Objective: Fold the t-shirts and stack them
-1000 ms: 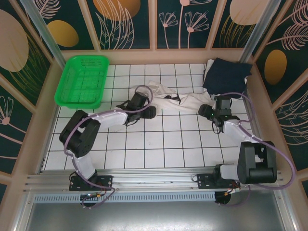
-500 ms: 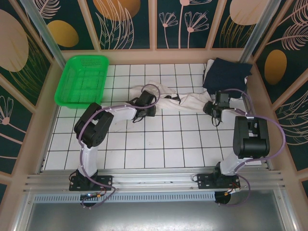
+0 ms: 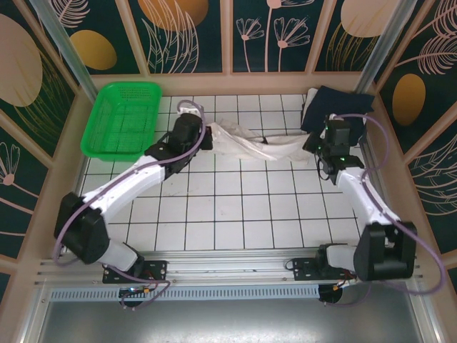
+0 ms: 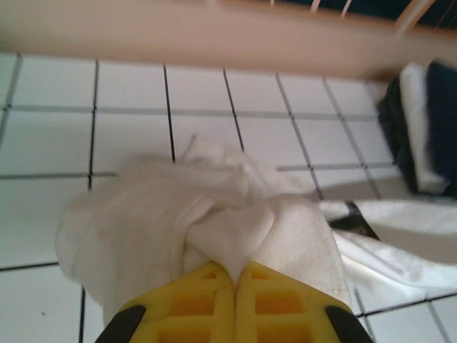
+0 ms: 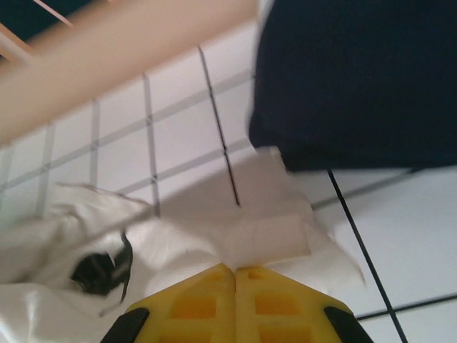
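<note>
A cream t-shirt (image 3: 250, 146) lies stretched across the far middle of the tiled table, bunched into a band. My left gripper (image 3: 203, 136) is shut on its left end, and cream cloth (image 4: 235, 236) bulges out from between the yellow fingers (image 4: 200, 300). My right gripper (image 3: 314, 146) is shut on the right end, with a flat cream fold (image 5: 278, 236) pinched at the fingertips (image 5: 285, 300). A dark navy t-shirt (image 3: 335, 108) lies folded in the far right corner; it appears as a navy mass (image 5: 357, 78) just beyond the right gripper.
A bright green mesh basket (image 3: 123, 118) stands at the far left, close to the left arm. The wooden back wall (image 3: 228, 83) and side walls enclose the table. White tiles (image 3: 243, 207) stretch between the shirt and the arm bases.
Both grippers closed on the ends of the cream shirt and moved toward the back wall, pulling it out into a longer band. Both arms are extended farther.
</note>
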{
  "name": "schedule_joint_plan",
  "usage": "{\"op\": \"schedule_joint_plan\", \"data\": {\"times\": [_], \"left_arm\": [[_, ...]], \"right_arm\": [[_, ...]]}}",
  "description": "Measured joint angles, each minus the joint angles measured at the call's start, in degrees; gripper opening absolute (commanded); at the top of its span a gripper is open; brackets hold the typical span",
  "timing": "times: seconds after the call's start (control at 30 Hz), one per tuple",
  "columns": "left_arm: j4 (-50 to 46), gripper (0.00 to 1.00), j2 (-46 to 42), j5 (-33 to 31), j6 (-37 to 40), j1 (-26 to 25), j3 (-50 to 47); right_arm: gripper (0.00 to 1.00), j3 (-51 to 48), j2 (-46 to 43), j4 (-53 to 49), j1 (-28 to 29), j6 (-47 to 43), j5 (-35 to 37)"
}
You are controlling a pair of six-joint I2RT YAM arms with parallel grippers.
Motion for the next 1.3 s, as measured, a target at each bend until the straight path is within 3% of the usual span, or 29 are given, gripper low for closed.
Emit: {"op": "schedule_joint_plan", "data": {"times": [0.17, 0.33, 0.43, 0.57, 0.67, 0.77, 0.87, 0.97, 1.1, 1.23, 1.3], "left_arm": [[-3.93, 0.00, -7.15, -7.63, 0.70, -0.04, 2.01], [-3.85, 0.00, -9.27, -13.77, 3.37, 2.73, 6.75], [-3.19, 0.00, -3.69, -14.43, 5.44, 7.48, 15.34], [-3.65, 0.00, 11.85, -14.71, 9.66, 12.07, 37.11], [-4.87, 0.00, 22.60, -14.88, 12.76, 12.70, 53.35], [-8.35, 0.00, 30.16, -14.19, 14.86, 12.70, 67.19], [-10.29, 0.00, 30.32, -12.70, 15.89, 12.66, 70.49], [-7.17, 0.00, 21.86, -10.32, 16.06, 12.66, 58.40], [3.39, 0.00, -0.63, -5.27, 13.40, 12.66, 24.28], [16.87, 0.00, -19.37, -0.96, 3.15, 12.09, -9.68], [19.30, 0.00, -20.92, -0.50, -1.75, 10.67, -19.74]], "right_arm": [[0.00, 8.50, -9.27, -4.74, 3.61, -1.03, 2.71], [0.00, 15.74, -7.93, -4.63, 3.58, -1.64, 4.09], [0.00, 22.49, 0.09, -4.11, 3.19, -1.84, 3.37], [0.00, 34.93, 15.65, -5.25, 1.64, -1.86, 1.18], [0.00, 43.15, 23.82, -6.82, 0.39, -1.77, -0.96], [0.00, 50.49, 28.13, -9.42, -0.37, -1.51, -3.15], [0.00, 52.15, 27.34, -9.64, -0.61, -1.40, -4.26], [0.00, 46.07, 22.32, -7.13, -0.59, -1.25, -5.14], [0.00, 27.06, 10.60, -1.86, -0.52, 0.09, -6.67], [0.00, 6.95, 2.12, 3.34, 1.09, 2.60, -7.06], [0.00, -0.37, 1.40, 4.33, 1.88, 3.52, -7.26]]}}
